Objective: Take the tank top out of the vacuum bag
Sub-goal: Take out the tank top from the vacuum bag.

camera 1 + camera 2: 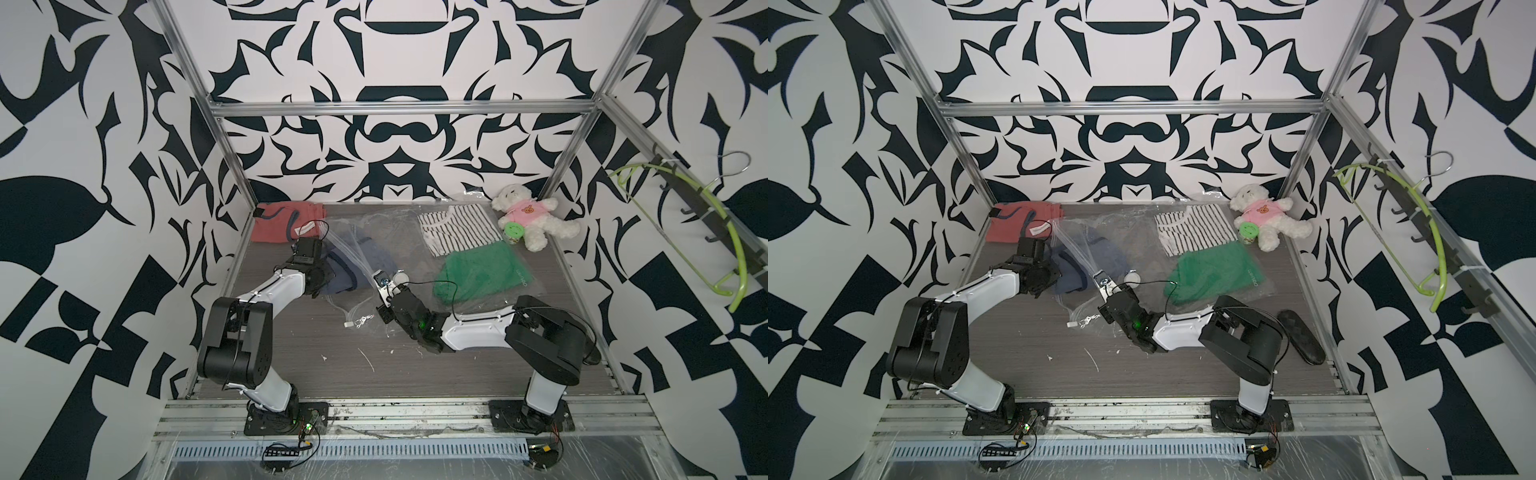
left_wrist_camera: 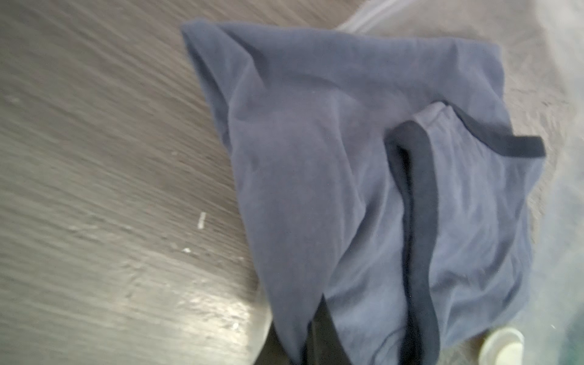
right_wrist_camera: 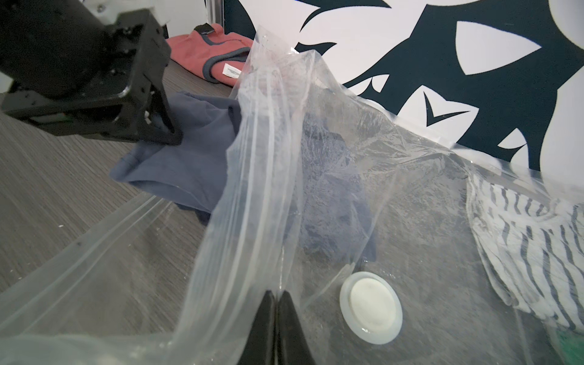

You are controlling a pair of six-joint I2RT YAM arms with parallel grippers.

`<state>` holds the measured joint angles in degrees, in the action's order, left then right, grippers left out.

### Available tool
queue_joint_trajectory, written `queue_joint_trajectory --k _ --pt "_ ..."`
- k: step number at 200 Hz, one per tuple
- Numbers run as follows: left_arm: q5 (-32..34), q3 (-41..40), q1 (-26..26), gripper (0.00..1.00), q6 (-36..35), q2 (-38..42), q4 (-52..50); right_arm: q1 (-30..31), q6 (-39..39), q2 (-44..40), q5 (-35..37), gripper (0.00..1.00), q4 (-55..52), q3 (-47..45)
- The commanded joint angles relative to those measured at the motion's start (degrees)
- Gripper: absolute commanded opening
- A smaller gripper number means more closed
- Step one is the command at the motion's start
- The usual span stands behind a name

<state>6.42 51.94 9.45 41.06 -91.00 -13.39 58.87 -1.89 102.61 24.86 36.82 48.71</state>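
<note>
tank top [image 3: 183,158], blue-grey with dark trim, is pinched in the left gripper [image 3: 169,134], whose jaws are together on its cloth. the right gripper [image 3: 278,311] is clamped on a raised fold of the vacuum bag [image 3: 410,177] near its white valve [image 3: 370,308], holding the mouth up. about half the tank top lies outside on the worktop [image 1: 332,365]; the rest sits under the clear film, so the pull-out seems midway. a red garment [image 1: 278,226] lies just beyond the left gripper and may crowd the pull; striped shirt [image 1: 457,230], green garment [image 1: 478,270] and teddy bear [image 1: 528,218] sit well apart.
</note>
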Motion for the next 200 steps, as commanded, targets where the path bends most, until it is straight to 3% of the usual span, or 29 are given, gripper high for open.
queue_joint_trajectory --k 1,86,200 --pt "-0.1 -2.2 -2.1 0.00 0.9 1.1 -3.2 0.1 0.4 -0.6 2.3 0.08 0.6 1.9" --pt "0.1 -2.1 -3.6 0.00 0.8 1.2 -5.1 0.0 0.5 -0.2 3.2 0.08 0.6 2.2" --pt "-2.2 -5.1 -10.0 0.00 0.5 4.5 -7.8 0.1 1.3 0.0 4.7 0.07 0.2 2.7"
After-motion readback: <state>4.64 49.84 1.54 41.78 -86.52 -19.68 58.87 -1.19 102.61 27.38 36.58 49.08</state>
